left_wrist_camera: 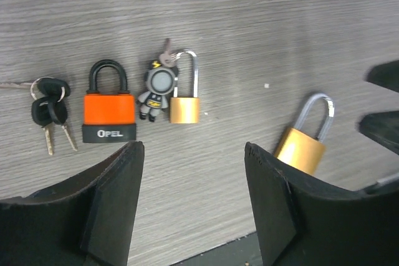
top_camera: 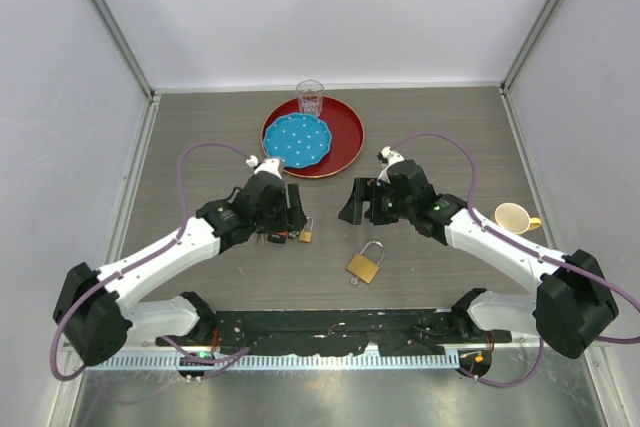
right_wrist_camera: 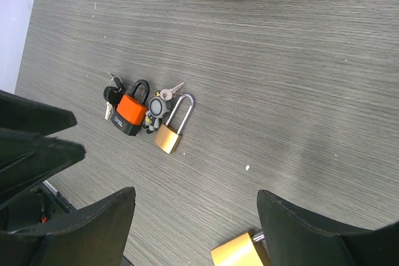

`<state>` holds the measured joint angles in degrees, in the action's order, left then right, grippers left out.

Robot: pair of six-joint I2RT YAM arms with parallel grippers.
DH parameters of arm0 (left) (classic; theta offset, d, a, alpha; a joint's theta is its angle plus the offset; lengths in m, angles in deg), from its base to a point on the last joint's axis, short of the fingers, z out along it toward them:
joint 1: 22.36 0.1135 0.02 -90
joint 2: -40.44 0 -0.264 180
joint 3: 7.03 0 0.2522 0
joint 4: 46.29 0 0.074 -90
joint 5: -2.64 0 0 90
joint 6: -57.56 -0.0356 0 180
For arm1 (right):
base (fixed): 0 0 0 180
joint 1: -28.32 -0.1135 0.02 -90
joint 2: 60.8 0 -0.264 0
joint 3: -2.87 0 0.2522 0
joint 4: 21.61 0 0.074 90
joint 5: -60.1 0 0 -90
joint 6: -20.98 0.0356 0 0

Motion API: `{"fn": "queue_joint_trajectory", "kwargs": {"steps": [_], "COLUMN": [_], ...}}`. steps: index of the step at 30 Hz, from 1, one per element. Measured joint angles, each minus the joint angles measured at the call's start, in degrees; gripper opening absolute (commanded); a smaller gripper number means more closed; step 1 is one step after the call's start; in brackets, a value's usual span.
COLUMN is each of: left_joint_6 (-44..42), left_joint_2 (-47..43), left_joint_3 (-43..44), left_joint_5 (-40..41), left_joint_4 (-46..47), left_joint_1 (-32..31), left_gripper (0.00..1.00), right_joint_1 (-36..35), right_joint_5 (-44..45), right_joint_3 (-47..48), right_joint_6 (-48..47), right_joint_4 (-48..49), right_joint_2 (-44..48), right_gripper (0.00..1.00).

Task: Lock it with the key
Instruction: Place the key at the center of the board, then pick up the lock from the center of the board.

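The small brass padlock (left_wrist_camera: pixel 184 109) lies flat on the grey table (left_wrist_camera: pixel 262 23), in a little cluster just in front of the left arm. A key (left_wrist_camera: pixel 166 54) with an astronaut charm (left_wrist_camera: pixel 157 88) rests up against its long shackle. From here I can't tell whether that shackle is clicked home. Right beside the charm sits an orange padlock (left_wrist_camera: pixel 110 113) with a black shackle, and beyond it three black-headed keys (left_wrist_camera: pixel 50 110) on a ring.

The left gripper (left_wrist_camera: pixel 192 147) hovers over this cluster with its fingers spread apart and nothing between them. The right gripper (right_wrist_camera: pixel 194 194) hangs a bit to the side, also wide open and empty.

A bigger brass padlock (top_camera: pixel 364 266) lies on its own, nearer the arm bases and between the two arms. At the back of the table a blue plate (top_camera: pixel 296 139) sits on a red tray (top_camera: pixel 345 132), with a glass (top_camera: pixel 310 97) at the tray's far edge.
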<state>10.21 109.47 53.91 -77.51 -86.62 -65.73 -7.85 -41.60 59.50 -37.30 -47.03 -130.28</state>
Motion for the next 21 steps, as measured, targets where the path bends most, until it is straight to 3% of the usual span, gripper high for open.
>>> {"fn": "queue_joint_trajectory", "kwargs": {"steps": [6, 11, 15, 21], "left_joint_6": [-1.4, -3.3, -5.5, -7.4], "left_joint_2": [-9.6, -12.5, -9.5, 3.9], "left_joint_3": [-2.2, -3.0, -2.8, 0.8], "left_joint_5": [-5.6, -11.0, -16.1, -22.9], "left_joint_4": [3.0, 4.2, 4.7, 5.2], "left_joint_1": [0.0, 0.0, 0.0, 0.0], "left_gripper": [0.76, 0.76, 0.75, 0.72], "right_joint_1": [2.9, 11.3, 17.4, 22.0], "right_joint_5": [-3.7, -8.9, -12.2, -18.0], "right_joint_3": [-2.2, -10.4, -14.9, -20.0], "right_joint_6": [0.2, 1.1, 1.6, 3.1], "right_joint_4": [1.7, 1.6, -0.5, -2.0], "right_joint_2": [0.5, 4.8, 9.6, 13.4], "right_gripper": [0.86, 0.86, 0.84, 0.75]}}
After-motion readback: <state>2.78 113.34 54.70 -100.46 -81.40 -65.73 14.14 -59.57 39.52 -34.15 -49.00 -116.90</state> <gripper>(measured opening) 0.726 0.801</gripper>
